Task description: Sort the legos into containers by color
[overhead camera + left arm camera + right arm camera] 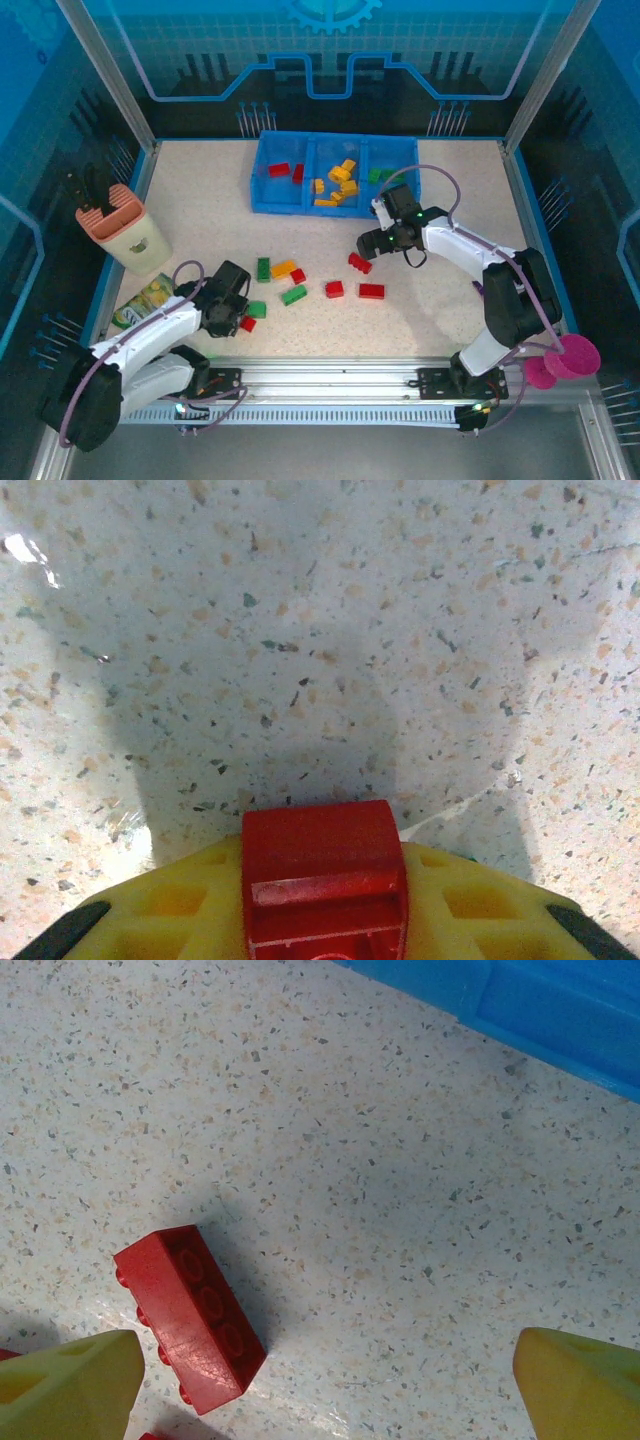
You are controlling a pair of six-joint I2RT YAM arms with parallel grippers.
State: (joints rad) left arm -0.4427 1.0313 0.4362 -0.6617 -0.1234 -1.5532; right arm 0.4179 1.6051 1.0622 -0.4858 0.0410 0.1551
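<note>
**Left claw pinching a red brick, right claw wide over another**

My left claw [325,925] is narrow, its yellow fingers [170,905] pressed against both sides of a red brick [322,855], low over the speckled counter [330,630] near my base. My right claw [325,1355] is spread wide and holds nothing. A second red brick [190,1315] lies on the counter just beside one of its fingers, near the blue tray [262,172].

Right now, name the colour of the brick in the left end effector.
Red brick; left wrist view.
</note>
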